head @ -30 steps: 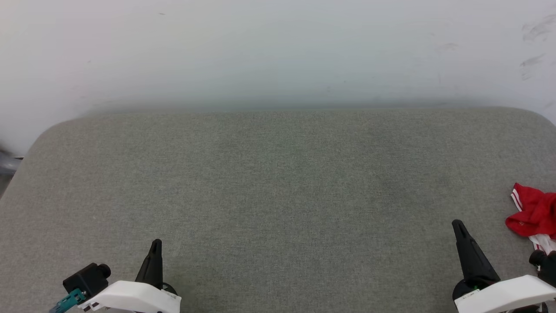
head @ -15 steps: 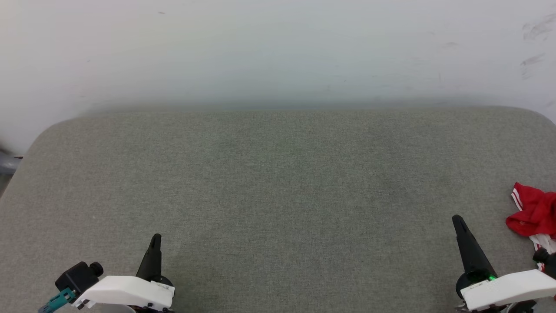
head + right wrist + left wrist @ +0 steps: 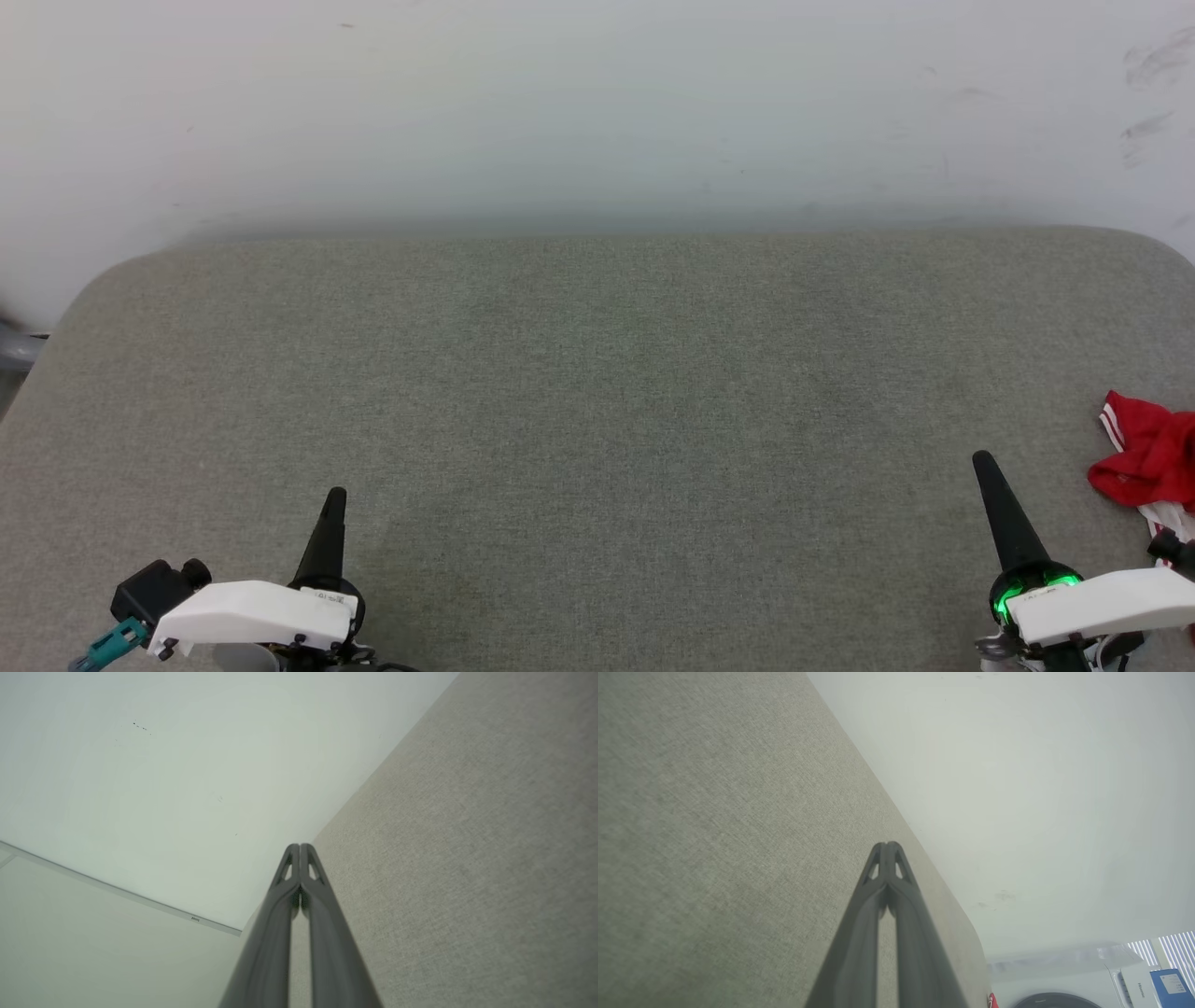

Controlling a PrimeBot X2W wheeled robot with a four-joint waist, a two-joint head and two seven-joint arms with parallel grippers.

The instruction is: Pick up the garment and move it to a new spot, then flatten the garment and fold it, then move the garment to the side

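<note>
We catch the garment (image 3: pixel 1146 455) bunched at the right edge of the head view, cut off there, its folds hiding the rest. Lower right in the left wrist view, a white appliance (image 3: pixel 1069 975) is cropped, and the blue box (image 3: pixel 1172 987) label is too small to read.

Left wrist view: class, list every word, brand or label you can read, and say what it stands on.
"Hisense": runs sideways on the panel of the white appliance.
White label on the blue box: too small to read.

Red garment (image 3: pixel 1146 455) with white striped trim, crumpled in a heap at the grey surface's far right edge
</note>
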